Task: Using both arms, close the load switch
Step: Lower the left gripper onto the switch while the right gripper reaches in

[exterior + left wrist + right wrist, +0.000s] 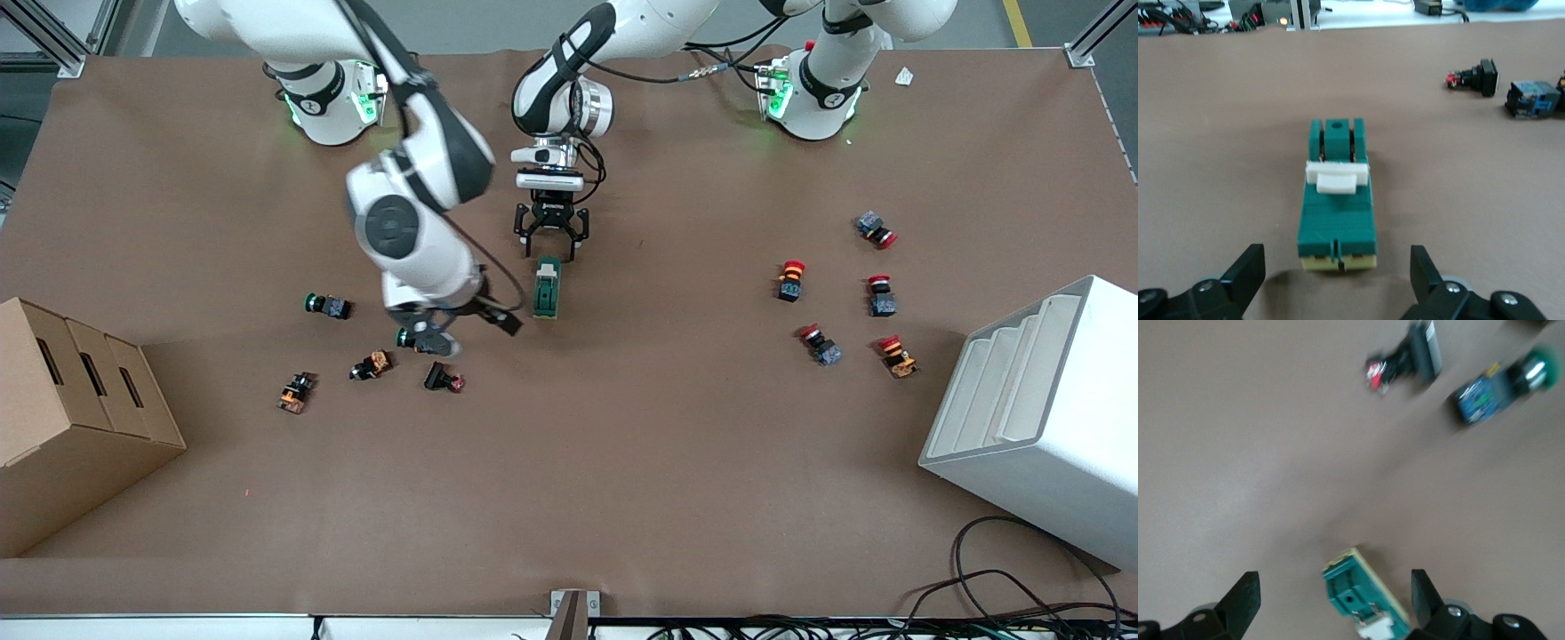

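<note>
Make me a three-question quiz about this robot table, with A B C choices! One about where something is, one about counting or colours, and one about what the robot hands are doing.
1. Where is the load switch?
A. inside the cardboard box
B. on the table mat, just below the left gripper in the front view
C. on the white rack

2. What colour is its body?
A. dark green
B. red
C. orange

3. How are the left gripper's fingers?
A. shut on the switch
B. shut on nothing
C. open, one to each side of the switch's end

Answers:
1 B: the front view shows it lying on the mat under that gripper.
2 A: the left wrist view shows a green block with a white handle.
3 C: that view shows both fingers spread, not touching it.

The right gripper is open nearby too.
</note>
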